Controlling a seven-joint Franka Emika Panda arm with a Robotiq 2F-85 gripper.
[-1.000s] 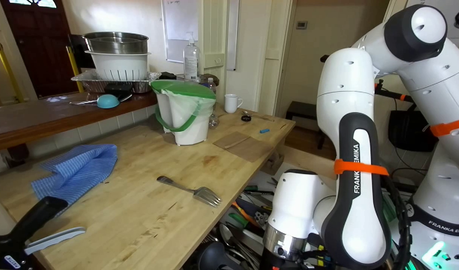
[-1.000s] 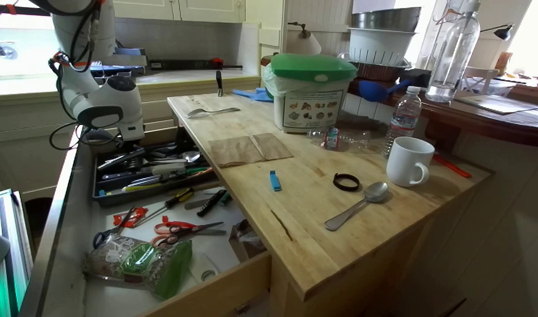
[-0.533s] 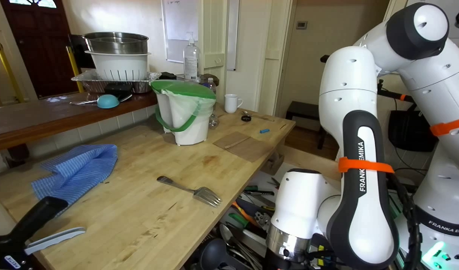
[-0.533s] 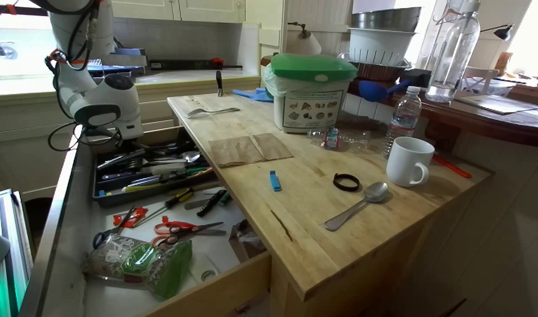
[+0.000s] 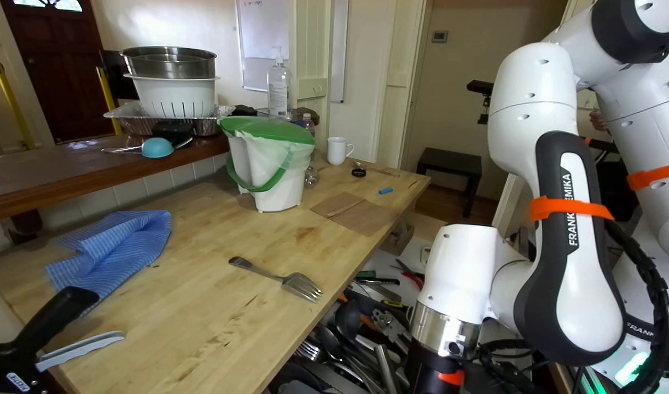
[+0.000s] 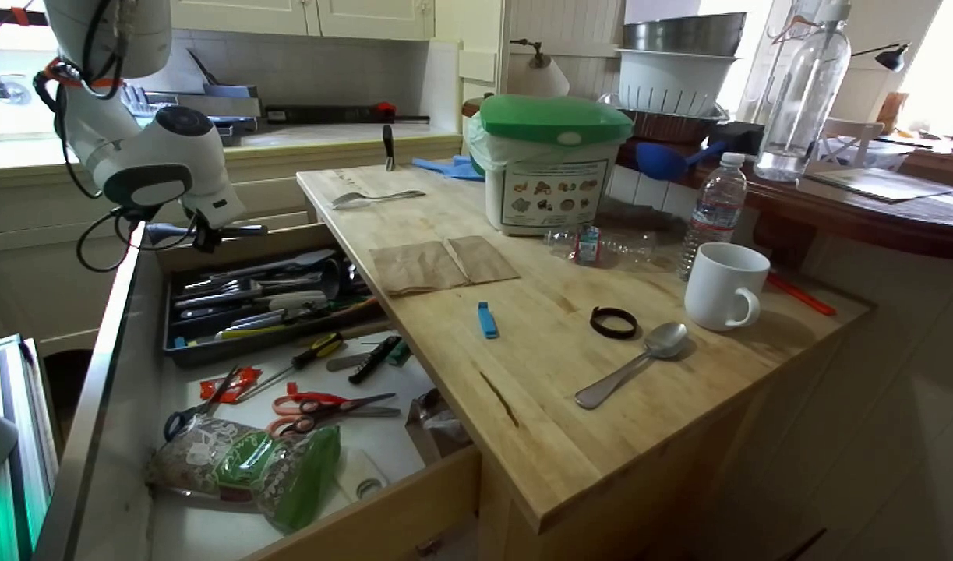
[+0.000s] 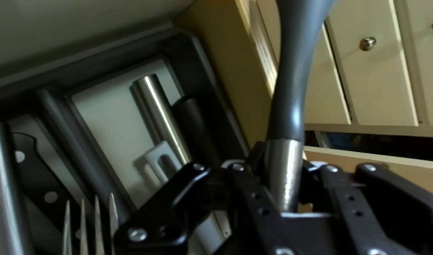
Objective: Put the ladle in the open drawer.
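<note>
In the wrist view my gripper point(image 7: 283, 163) is shut on the brushed metal handle point(image 7: 285, 173) of a utensil with a dark grey neck point(image 7: 290, 92). Its head lies beyond the top edge, so I cannot tell whether it is the ladle. In an exterior view this utensil point(image 6: 246, 231) is lifted to about rim height over the far end of the open drawer point(image 6: 414, 499), and the gripper point(image 6: 206, 238) shows small and dark. Among the utensils below lies a dark round ladle-like bowl point(image 6: 328, 278), also seen as a dark bowl point(image 5: 348, 320) beside the worktop edge.
A dark tray point(image 6: 289, 333) crammed with utensils fills the drawer's far end. Scissors point(image 6: 312, 405) and a plastic bag point(image 6: 242, 467) lie nearer. The wooden worktop point(image 5: 203, 328) overhangs one side, bearing a fork point(image 5: 298, 284), blue cloth point(image 5: 115, 241) and green-lidded bin point(image 5: 274, 175).
The arm has risen and swung away from the worktop, bringing up the gripped utensil. Utensils in the tray have shifted; a dark bowl now shows beside the worktop edge in a different spot.
</note>
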